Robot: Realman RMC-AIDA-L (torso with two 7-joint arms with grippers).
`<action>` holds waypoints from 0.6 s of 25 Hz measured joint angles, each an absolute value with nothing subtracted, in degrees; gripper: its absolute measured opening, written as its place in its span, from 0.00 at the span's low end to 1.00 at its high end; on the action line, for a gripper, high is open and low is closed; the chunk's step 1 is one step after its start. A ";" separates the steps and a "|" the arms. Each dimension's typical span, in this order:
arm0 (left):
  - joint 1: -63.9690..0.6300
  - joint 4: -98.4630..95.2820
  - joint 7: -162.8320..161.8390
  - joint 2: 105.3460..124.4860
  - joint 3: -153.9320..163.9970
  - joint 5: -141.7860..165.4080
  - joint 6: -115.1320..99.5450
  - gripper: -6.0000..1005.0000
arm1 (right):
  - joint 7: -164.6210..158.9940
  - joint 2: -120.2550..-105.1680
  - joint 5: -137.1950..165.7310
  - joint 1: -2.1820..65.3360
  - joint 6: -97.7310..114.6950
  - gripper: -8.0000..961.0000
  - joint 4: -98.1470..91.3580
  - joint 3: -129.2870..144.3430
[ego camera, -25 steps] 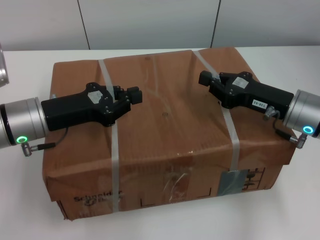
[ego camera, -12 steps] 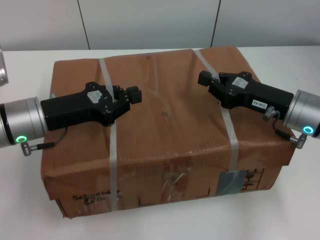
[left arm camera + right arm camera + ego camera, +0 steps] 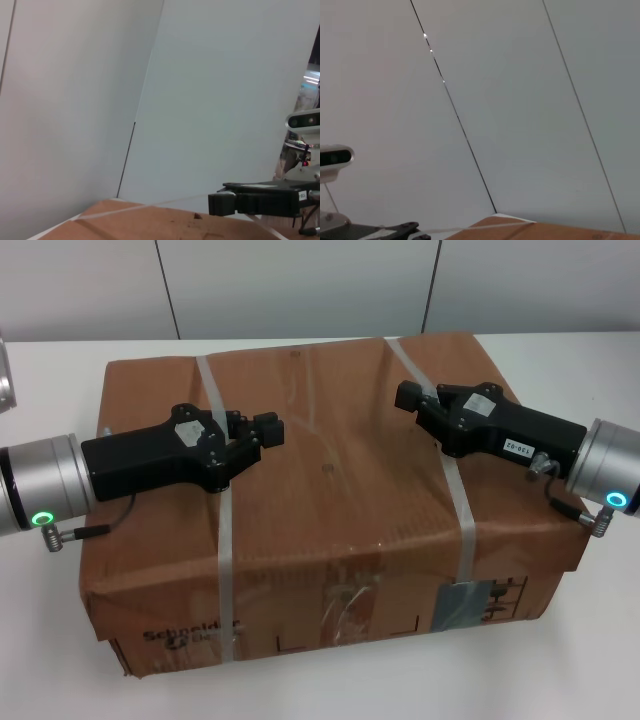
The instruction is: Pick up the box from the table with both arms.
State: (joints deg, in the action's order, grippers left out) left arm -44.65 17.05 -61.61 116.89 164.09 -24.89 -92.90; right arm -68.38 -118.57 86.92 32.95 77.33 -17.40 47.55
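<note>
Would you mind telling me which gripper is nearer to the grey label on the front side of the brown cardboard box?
Right. The right gripper is over the box top on the side above the grey label; the left gripper is over the opposite half.

Backdrop: pale grey-white wall panels [image 3: 300, 285] behind work area, split by thin dark vertical seams [image 3: 168, 290]. Same panelling fills both wrist views [image 3: 520, 100]. Lighting even, diffuse. Floor not visible.
</note>
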 joint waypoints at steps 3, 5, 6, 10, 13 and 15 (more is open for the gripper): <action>-44.65 17.05 -61.61 116.89 164.09 -24.89 -92.90 0.10 | -68.38 -118.63 86.92 32.96 77.42 0.03 -17.40 47.55; -44.64 17.04 -61.61 116.89 164.09 -24.89 -92.90 0.10 | -68.38 -118.65 86.92 32.96 77.48 0.03 -17.40 47.55; -44.64 17.04 -61.61 116.89 164.09 -24.89 -92.91 0.10 | -68.38 -118.65 86.92 32.96 77.56 0.03 -17.40 47.54; -44.62 17.05 -61.61 116.89 164.09 -24.89 -92.90 0.10 | -68.38 -118.65 86.92 32.96 77.93 0.03 -17.40 47.42; -44.60 17.05 -61.61 116.89 164.09 -24.89 -92.91 0.10 | -68.37 -118.65 86.92 32.96 77.95 0.03 -17.40 47.40; -44.59 17.05 -61.60 116.89 164.09 -24.89 -92.91 0.10 | -68.35 -118.65 86.92 32.95 77.95 0.03 -17.40 47.38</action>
